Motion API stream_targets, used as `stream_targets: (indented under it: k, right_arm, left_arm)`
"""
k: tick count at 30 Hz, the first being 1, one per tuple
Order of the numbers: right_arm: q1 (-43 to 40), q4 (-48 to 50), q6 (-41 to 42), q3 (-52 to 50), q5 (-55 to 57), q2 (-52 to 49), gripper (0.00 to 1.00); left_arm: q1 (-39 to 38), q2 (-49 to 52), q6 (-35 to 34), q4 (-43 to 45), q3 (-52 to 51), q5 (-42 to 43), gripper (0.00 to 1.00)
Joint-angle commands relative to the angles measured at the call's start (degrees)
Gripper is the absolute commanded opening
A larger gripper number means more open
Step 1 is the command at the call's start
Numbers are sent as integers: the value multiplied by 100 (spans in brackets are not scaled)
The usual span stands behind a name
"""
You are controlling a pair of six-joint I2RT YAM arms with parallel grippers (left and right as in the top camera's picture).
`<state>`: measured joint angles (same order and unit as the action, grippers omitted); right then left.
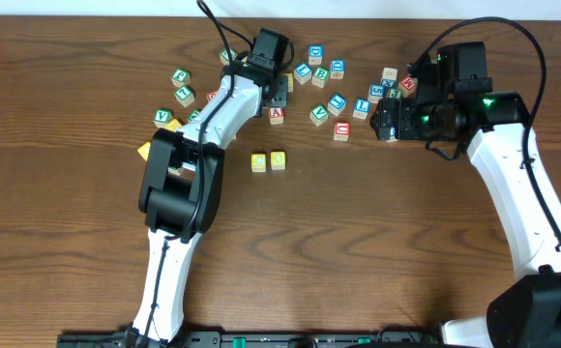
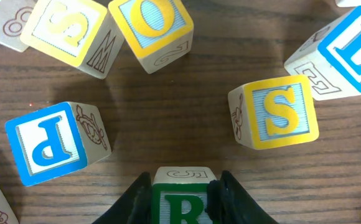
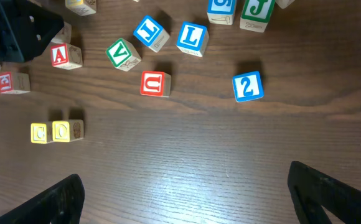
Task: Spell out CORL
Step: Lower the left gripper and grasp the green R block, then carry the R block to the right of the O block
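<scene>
The left gripper (image 2: 183,185) pinched the green R block (image 2: 182,210) at the bottom edge of the wrist view. It needed a straight lift, then setting just right of the yellow pair (image 1: 268,160) at mid-frame overhead. The right gripper (image 3: 190,190) gaped wide and empty.

Table: the table (image 1: 358,242) is dark brown wood and fills nearly every view, its grain running from 9 o'clock to 3 o'clock.
Far edge: a pale strip (image 1: 87,5) lies along the 12 o'clock border of the overhead view; whether it is wall or floor cannot be told.
Light: even and soft, with a pale sheen (image 3: 187,186) on the wood toward 6 o'clock in the right wrist view.
</scene>
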<state>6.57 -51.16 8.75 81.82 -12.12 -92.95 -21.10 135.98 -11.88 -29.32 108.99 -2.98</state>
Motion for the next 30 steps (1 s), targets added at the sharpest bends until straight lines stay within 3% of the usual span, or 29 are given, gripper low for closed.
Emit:
stream_targets:
  k: [1, 15, 24, 30]
  right_arm:
    - [66, 15, 61, 87, 0, -9, 99]
    - [66, -20, 61, 87, 7, -9, 99]
    - [66, 20, 63, 87, 17, -9, 99]
    - [66, 15, 63, 87, 17, -9, 99]
  left_arm:
    - [24, 153, 22, -11, -68, -74, 26]
    - [24, -417, 22, -245, -33, -74, 25]
    - [-177, -1445, -24, -1755, -33, 407, 25]
    - [-551, -1513, -682, -2675, -57, 409, 25]
